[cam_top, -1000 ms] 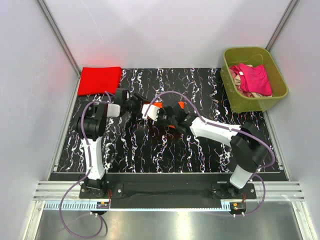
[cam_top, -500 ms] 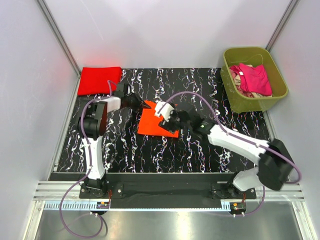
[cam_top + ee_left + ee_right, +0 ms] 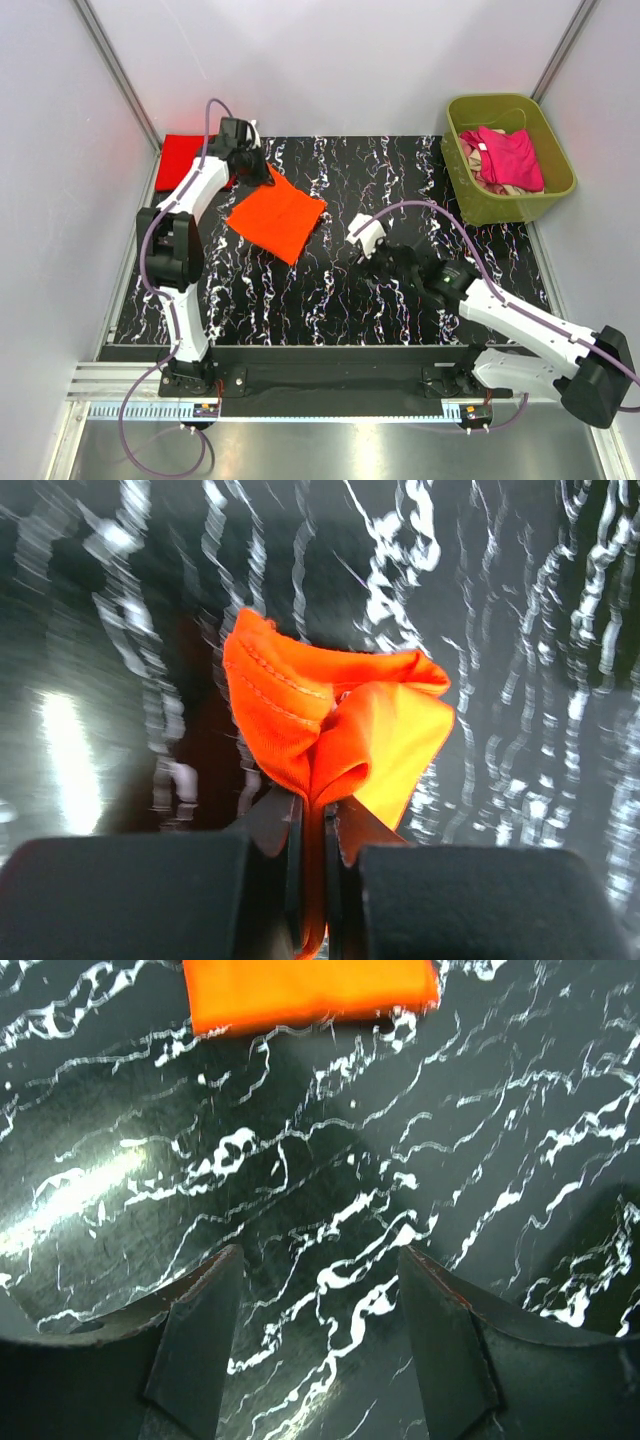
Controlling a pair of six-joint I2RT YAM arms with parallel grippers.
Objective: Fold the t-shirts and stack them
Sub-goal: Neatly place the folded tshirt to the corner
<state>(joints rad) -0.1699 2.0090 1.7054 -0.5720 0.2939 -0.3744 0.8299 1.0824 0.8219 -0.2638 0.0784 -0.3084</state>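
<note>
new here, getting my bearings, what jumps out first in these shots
The orange shirt stands out, folded and held up over the dark marbled table left of centre, with the left gripper shut on its far corner. Next, a red shirt folded in the far left corner, and a green tub at far right holding a pink shirt.

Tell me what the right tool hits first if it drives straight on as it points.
Likely the bare marbled tabletop, as the right tool seems tilted down; farther along, the orange t-shirt lies in line. Depth is unclear.
</note>
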